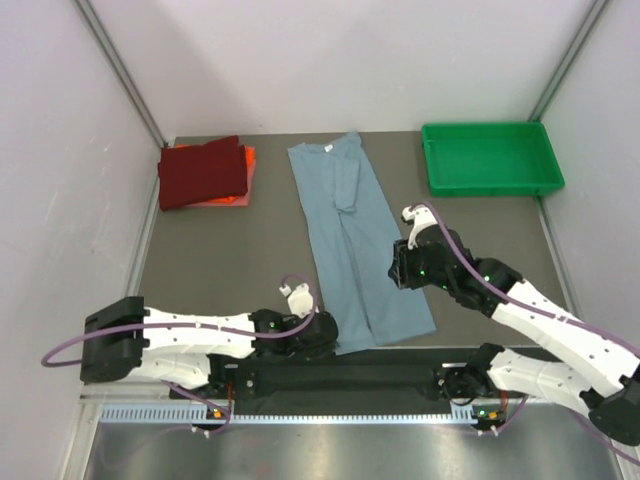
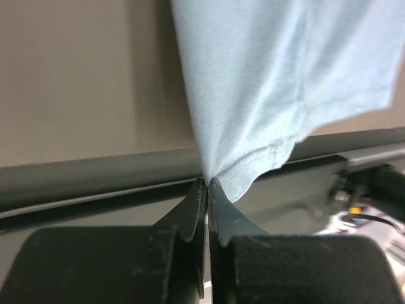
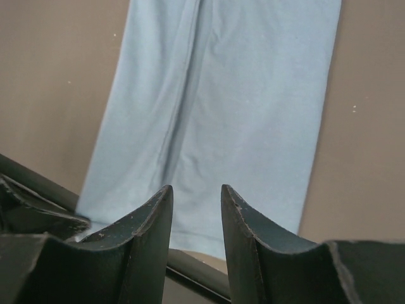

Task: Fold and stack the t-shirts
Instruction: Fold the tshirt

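While the grey-blue t-shirt (image 1: pixel 350 240) lies stretched lengthwise down the middle of the table (image 1: pixel 230 260), its collar toward the far side and its sleeves folded in so that it forms a long narrow strip, the left gripper (image 1: pixel 325 335) sits at the near left corner of its hem, close to the table's near edge. The left wrist view shows that gripper (image 2: pixel 207 190) with its fingers pressed together on the stitched corner of the hem, the cloth (image 2: pixel 272 82) gathering to a point where it is pinched and fanning out beyond it. The right gripper (image 1: pixel 400 272) is at the shirt's right edge, about level with its lower half. In its own wrist view the right gripper (image 3: pixel 196 190) has its fingers spread with a clear gap and nothing between them, the smooth cloth (image 3: pixel 234 95) lying beyond the tips; whether the tips touch the cloth cannot be told. At the far left of the table the dark red t-shirt (image 1: pixel 203 172) rests folded on top of the orange t-shirt (image 1: pixel 246 160), which shows along its right side. A green tray (image 1: pixel 490 187) stands at the far right corner, well apart from the shirts.
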Robot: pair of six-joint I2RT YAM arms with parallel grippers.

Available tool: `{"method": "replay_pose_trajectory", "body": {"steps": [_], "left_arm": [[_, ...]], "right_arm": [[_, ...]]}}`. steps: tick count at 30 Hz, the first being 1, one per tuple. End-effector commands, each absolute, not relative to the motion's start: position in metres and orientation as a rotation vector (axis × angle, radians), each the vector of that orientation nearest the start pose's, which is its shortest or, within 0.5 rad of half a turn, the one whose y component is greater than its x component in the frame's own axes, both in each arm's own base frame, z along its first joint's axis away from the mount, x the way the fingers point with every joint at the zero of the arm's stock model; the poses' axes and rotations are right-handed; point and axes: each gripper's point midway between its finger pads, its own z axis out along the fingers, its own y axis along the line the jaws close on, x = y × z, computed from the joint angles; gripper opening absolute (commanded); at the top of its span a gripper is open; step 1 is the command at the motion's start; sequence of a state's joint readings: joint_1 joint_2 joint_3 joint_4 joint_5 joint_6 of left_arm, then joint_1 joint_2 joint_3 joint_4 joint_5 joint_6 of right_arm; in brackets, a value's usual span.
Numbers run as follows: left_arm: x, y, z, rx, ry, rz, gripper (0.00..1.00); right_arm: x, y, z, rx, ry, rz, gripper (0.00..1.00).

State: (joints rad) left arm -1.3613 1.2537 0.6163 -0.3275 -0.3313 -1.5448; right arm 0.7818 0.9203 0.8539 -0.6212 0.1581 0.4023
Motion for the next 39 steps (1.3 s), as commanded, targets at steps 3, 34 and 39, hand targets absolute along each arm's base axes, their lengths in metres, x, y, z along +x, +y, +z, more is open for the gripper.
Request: {"method": "replay_pose_trajectory", "body": {"steps": [3,34,39], "left_arm": [[0.067,-0.266,0.042,-0.398,2.687,-0.641,0.0],[0.085,-0.247,0.077,-0.169,2.415,-0.933,0.56],[0.106,-0.243,0.063,-0.103,2.51,-0.795,0.56]], "right_arm": [[0.217,0.203,0.178,-0.363,2.231,0.506,0.37],[0.469,0.272,0.115,-0.117,2.301,0.557,0.35],[0.458,0.255,0.127,-0.113,2.345,0.462,0.36]]}}
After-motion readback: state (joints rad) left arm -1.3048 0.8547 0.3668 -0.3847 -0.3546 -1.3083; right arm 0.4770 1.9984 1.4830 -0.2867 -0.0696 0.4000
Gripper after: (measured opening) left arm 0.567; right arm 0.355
